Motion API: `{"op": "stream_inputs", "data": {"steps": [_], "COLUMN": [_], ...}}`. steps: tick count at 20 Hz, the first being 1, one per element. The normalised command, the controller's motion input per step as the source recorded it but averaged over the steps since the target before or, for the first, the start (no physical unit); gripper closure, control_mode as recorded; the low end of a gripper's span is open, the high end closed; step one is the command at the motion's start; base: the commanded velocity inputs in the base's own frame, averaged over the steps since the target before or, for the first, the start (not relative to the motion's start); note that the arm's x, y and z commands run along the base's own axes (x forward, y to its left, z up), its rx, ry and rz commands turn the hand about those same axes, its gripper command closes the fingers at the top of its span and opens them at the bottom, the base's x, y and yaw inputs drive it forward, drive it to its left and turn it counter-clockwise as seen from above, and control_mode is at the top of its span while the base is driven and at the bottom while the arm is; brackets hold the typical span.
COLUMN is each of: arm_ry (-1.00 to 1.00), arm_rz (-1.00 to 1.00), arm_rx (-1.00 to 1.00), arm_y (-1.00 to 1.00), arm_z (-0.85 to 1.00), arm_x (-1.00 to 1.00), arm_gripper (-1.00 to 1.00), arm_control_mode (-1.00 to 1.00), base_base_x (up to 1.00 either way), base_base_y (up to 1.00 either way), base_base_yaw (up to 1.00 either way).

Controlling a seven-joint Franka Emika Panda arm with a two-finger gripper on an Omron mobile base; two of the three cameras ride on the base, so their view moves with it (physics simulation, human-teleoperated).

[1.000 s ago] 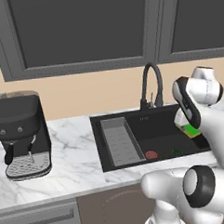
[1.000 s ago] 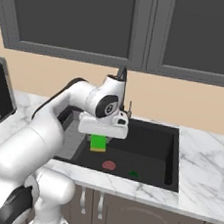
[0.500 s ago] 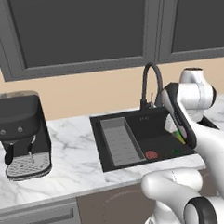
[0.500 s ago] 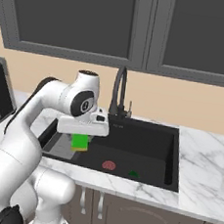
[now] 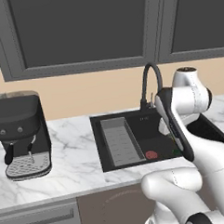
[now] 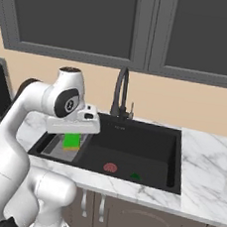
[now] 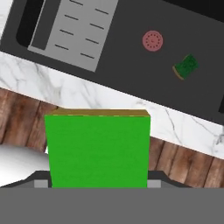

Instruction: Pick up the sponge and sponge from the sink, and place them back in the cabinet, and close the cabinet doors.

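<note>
My gripper (image 6: 73, 133) is shut on a green-topped sponge (image 6: 72, 141) and holds it above the left front part of the black sink (image 6: 141, 147). In the hand view this sponge (image 7: 98, 148) sits between the fingertips, with its yellow layer at the top edge, over the marble counter's front edge. A second sponge (image 7: 186, 66) lies on the sink (image 7: 131, 26) floor, near the red drain disc; from the right base it is a small green patch (image 6: 135, 176). The cabinet and the cabinet doors are below the counter.
A grey ribbed tray (image 5: 119, 141) fills the sink's left side, and the red drain disc (image 5: 152, 154) lies at the front. The black arched faucet (image 6: 120, 91) rises behind the basin. A black coffee machine (image 5: 22, 132) stands on the left counter. Dark glass-fronted wall cupboards (image 5: 81, 27) hang above.
The arm has swung with the sponge from over the sink's middle across to the left front. The grip has not changed, and the other sponge has stayed put.
</note>
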Motion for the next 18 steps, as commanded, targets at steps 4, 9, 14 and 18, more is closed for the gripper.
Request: {"op": "stream_inputs", "data": {"steps": [4,9,14,18], "arm_ry": [0.00,0.00,0.00,0.00], "arm_rz": [0.00,-0.01,-0.05,-0.09], "arm_rx": [0.00,0.00,0.00,0.00], "arm_y": [0.00,0.00,0.00,-0.01], "arm_z": [0.36,0.30,0.23,0.19], "arm_x": [0.00,0.00,0.00,0.00], "arm_gripper": [1.00,1.00,1.00,1.00], "arm_control_mode": [-1.00,-1.00,-1.00,-1.00], "base_base_x": [0.00,0.00,0.00,0.00], "base_base_y": [0.00,0.00,0.00,0.00], "base_base_yaw": [0.00,0.00,0.00,0.00]}}
